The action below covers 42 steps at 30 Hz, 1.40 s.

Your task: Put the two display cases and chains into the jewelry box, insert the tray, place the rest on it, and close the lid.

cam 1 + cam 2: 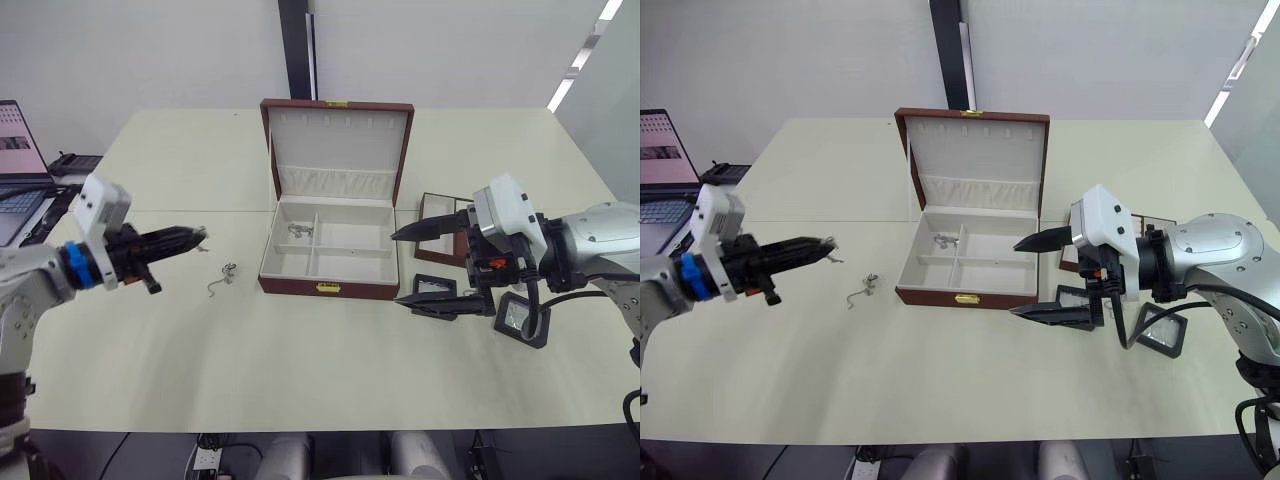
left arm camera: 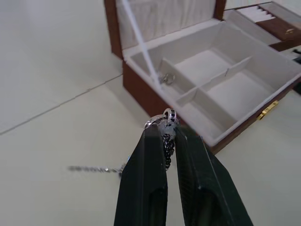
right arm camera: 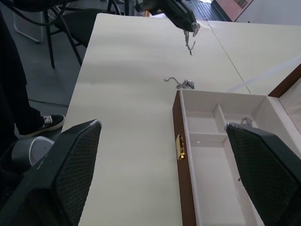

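The right gripper, nearest the head camera, hangs with its two black fingers spread wide and nothing between them, above the two display cases lying on the table beside the box's right end, one case under the lower finger; I count two of these, flat and stiff with clear windows that look scratchable, so each is probably best pinched by its black frame edge. The jewelry box stands mid-table, its lid upright, and the tray lies just beyond its right side, partly hidden by the arm. Left of the box the left gripper is pinched closed on a chain, held off the table with part of it dangling. I count three chains: this one, one loose chain on the table near the box's left end, and one stowed chain in the rear left compartment. They look light, limp and slippery, best gripped at a bunched part
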{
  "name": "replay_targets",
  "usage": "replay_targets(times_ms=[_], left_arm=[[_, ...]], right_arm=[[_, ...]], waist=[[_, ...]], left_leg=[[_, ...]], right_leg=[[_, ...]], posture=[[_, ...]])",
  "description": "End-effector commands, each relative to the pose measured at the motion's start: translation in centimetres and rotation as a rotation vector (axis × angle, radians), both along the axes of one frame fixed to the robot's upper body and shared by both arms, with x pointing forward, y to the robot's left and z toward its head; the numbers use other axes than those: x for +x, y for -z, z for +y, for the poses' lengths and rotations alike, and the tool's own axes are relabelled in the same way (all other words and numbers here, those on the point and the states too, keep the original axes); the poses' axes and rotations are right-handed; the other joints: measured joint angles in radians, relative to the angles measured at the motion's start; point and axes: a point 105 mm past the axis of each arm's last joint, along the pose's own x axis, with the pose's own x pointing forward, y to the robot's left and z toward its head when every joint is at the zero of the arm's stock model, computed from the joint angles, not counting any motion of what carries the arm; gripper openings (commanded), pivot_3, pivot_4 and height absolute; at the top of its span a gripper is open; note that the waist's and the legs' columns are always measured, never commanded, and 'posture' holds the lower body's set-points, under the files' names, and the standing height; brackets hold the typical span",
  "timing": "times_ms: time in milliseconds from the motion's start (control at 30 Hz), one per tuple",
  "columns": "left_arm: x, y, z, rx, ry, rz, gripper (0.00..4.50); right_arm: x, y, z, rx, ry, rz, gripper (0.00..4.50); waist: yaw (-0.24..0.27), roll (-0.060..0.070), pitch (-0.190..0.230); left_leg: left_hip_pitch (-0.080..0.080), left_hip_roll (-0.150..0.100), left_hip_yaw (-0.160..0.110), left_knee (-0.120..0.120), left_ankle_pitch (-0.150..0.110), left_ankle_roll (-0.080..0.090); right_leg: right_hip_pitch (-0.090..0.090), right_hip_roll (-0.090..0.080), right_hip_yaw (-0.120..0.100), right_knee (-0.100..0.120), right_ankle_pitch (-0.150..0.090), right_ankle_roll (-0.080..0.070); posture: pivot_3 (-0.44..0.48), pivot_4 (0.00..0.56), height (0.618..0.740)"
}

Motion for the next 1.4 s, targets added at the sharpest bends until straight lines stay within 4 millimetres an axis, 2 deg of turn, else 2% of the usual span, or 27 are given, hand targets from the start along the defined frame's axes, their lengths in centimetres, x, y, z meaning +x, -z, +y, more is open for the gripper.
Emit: replay_targets(times_ms=[33, 200, 300, 433, 567, 867, 1400], left_arm=[[0.5, -2.2, -2.3, 0.013, 0.103, -0.051, 0.02], [1.8, -3.0, -5.0, 0.044, 0.201, -0.083, 0.02], [2.6, -2.7, -7.1, 0.073, 0.264, -0.090, 0.02], [4.2, -1.6, -8.3, 0.127, 0.284, -0.100, 0.02], [5.2, 0.0, -8.3, 0.183, 0.280, -0.087, 0.02], [5.5, 3.8, -7.8, 0.301, 0.293, -0.032, 0.02], [5.5, 5.4, -8.3, 0.410, 0.310, -0.030, 0.02]], right_arm=[[-0.2, -0.7, -0.2, 0.000, 0.011, -0.052, 4.50], [-0.3, -0.5, -0.2, -0.003, 0.028, -0.052, 4.50], [-0.4, -0.3, -0.2, -0.006, 0.039, -0.049, 4.50], [-0.4, -0.1, -0.2, -0.012, 0.054, -0.049, 4.50], [-0.5, -0.1, -0.3, -0.015, 0.065, -0.047, 4.50], [-0.7, 0.0, -0.5, -0.021, 0.086, -0.048, 4.50], [0.2, 0.3, -1.0, -0.056, 0.153, -0.074, 4.50]], waist=[[0.000, 0.000, 0.000], [-0.004, -0.001, 0.001], [-0.001, -0.001, 0.001], [-0.002, -0.002, 0.001], [-0.004, -0.002, 0.001], [-0.002, -0.003, 0.002], [-0.002, -0.003, 0.002]], left_leg=[[0.000, 0.000, 0.000, 0.000, 0.000, 0.000], [0.000, 0.000, 0.002, 0.000, 0.002, -0.003], [0.000, 0.000, 0.003, 0.000, 0.002, -0.003], [0.000, 0.000, 0.004, 0.001, 0.002, -0.003], [0.000, -0.001, 0.006, 0.001, 0.002, -0.003], [-0.001, 0.000, 0.005, 0.001, 0.002, -0.003], [-0.001, 0.000, 0.005, 0.001, 0.002, -0.003]], right_leg=[[0.000, 0.000, 0.000, 0.000, 0.000, 0.000], [0.000, 0.000, 0.001, 0.000, 0.000, 0.000], [0.000, 0.000, 0.000, 0.001, 0.000, 0.000], [0.000, 0.001, 0.000, 0.001, 0.000, 0.000], [-0.001, 0.001, 0.000, 0.001, 0.000, 0.000], [0.000, 0.001, 0.000, 0.001, 0.000, 0.000], [0.000, 0.001, 0.000, 0.001, 0.000, 0.000]], posture=[[0.000, 0.150, 0.740], [0.000, 0.150, 0.740], [0.000, 0.150, 0.740], [0.000, 0.150, 0.740], [0.000, 0.150, 0.740], [0.000, 0.150, 0.740], [0.000, 0.150, 0.740]])
